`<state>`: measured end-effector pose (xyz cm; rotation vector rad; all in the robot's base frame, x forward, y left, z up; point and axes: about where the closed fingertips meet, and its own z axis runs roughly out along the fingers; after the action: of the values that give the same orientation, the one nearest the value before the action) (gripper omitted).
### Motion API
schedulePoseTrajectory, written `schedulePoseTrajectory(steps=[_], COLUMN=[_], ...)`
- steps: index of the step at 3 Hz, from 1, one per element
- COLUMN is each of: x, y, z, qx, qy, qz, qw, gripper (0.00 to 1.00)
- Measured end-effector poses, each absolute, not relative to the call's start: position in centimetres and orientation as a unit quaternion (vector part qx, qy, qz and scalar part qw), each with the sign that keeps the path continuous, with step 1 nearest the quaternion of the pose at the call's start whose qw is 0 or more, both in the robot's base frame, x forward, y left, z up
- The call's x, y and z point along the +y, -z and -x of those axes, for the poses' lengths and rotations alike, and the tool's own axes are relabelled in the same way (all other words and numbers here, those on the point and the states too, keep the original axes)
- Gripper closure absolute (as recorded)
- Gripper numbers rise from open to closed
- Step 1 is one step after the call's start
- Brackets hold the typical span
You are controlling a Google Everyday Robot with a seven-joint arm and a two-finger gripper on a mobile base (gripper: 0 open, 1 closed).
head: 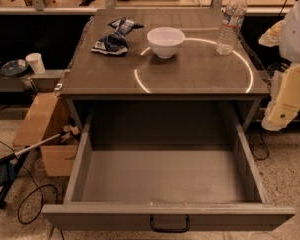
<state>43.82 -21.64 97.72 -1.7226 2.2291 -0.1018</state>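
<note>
The cabinet (190,79) fills the middle, and every place here is taken from it. Its drawer (165,179) stands pulled far out of its front. A box (40,129) sits on the floor at its left side. The gripper (282,109) hangs off its right side, about level with the top's front edge, touching nothing. The drawer's right wall is the nearest thing to it, and it is wide open. On the cabinet's top stand a bottle (231,21) upright at the back right, a white bowl (165,40) at the back middle, and a crumpled bag (112,36) at the back left. A cup (36,62) stands well off to the left.
</note>
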Motion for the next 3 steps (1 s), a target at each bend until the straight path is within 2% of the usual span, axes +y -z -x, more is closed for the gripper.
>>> schedulePoseTrajectory(steps=[3], x=[-21.7], y=[-95.9], z=[-46.3], qx=[0.773], qy=[0.016], qz=[0.610], qw=[0.175], gripper=[0.00])
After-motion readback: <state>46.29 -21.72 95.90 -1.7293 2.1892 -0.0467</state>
